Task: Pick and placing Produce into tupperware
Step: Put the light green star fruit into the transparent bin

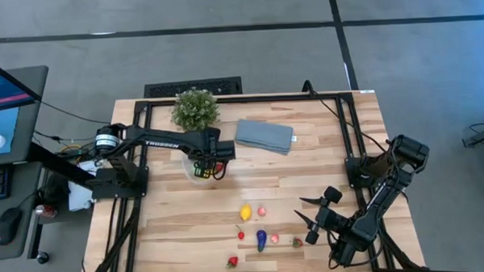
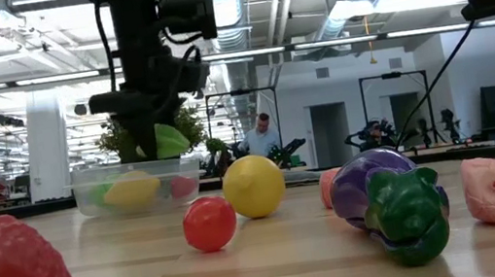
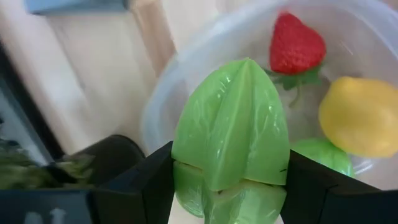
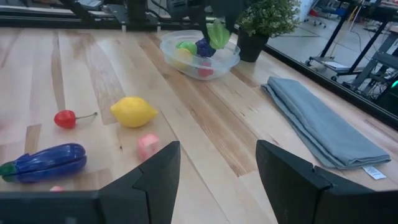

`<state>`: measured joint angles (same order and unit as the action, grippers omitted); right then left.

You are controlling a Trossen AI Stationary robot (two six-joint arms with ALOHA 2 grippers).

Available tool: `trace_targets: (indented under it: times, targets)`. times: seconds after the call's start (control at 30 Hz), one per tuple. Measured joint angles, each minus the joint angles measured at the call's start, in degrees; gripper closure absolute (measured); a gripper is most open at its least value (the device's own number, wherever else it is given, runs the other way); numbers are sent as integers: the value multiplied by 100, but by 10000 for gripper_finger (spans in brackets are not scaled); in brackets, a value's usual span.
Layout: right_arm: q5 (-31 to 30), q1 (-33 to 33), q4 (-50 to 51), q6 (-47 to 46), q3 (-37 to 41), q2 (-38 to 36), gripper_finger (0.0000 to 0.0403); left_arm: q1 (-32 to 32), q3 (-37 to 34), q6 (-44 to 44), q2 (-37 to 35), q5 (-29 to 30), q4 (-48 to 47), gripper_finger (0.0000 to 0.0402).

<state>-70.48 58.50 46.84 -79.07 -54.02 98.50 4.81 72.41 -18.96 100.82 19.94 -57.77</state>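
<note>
My left gripper (image 1: 214,159) hangs over the clear round tupperware (image 1: 196,171), shut on a pale green ridged fruit (image 3: 233,134). Inside the tupperware (image 3: 373,37) lie a red strawberry (image 3: 296,43), a yellow fruit (image 3: 360,124) and another green piece (image 3: 323,155). More produce lies on the wood near the front: a lemon (image 1: 245,212), a cherry (image 1: 240,234), a blue eggplant (image 1: 262,239), pink pieces (image 1: 261,210) and strawberries (image 1: 232,262). My right gripper (image 1: 308,217) stands open at the front right, beside this produce, with nothing between its fingers. My left gripper pinches the green fruit between its two fingers, one on each side (image 3: 181,177) of the end nearest the wrist. The fingers come steeply from above. The fruit is lifted clear just above the tupperware's rim (image 2: 134,167), its pointed end (image 3: 247,62) reaching out past the fingertips.
A leafy potted plant (image 1: 195,108) stands just behind the tupperware. A folded grey-blue cloth (image 1: 265,136) lies to its right. Bare wood lies between the tupperware and the loose produce. A black frame (image 1: 249,97) borders the table's sides and far edge.
</note>
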Motion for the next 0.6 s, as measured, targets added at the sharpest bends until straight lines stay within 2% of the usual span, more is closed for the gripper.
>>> trace_targets:
  times: [0.3, 0.6]
  targets:
    - [4, -2, 1, 0, 0, -1, 168, 47, -417, 0, 0, -38, 76, 188]
    - [4, -2, -1, 0, -1, 0, 168, 55, -431, -80, 0, -172, 102, 179]
